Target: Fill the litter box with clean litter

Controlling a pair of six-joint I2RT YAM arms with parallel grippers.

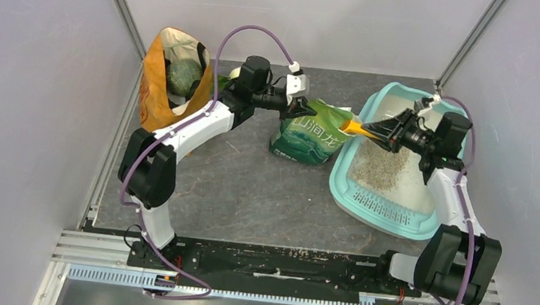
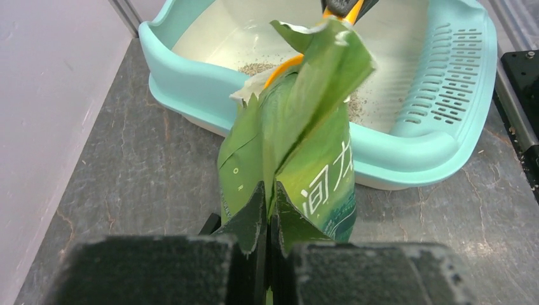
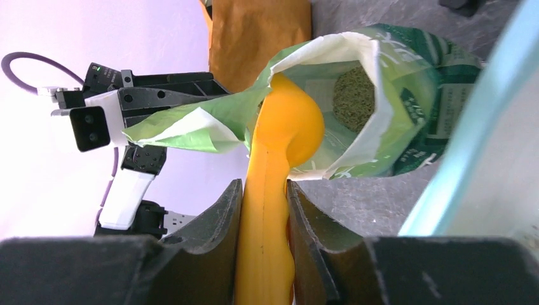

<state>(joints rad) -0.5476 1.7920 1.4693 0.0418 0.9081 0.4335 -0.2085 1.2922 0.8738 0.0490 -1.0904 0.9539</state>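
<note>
The pale-turquoise litter box [image 1: 347,177] lies at the right, with a patch of grey-beige litter [image 1: 385,163] on its whitish floor. It also shows in the left wrist view [image 2: 191,108]. My left gripper [image 1: 303,108] is shut on the edge of the green litter bag [image 1: 313,134], holding its mouth open beside the box; the pinched bag shows in the left wrist view [image 2: 299,146]. My right gripper [image 1: 389,129] grips the handle of the orange scoop [image 3: 279,165], whose bowl sits at the bag's mouth [image 3: 356,95]. Litter shows inside the bag.
An orange-tan cloth bag [image 1: 159,84] holding a green ball stands at the back left. The slotted grille [image 1: 390,209] is at the box's near end. Grey walls close in on both sides.
</note>
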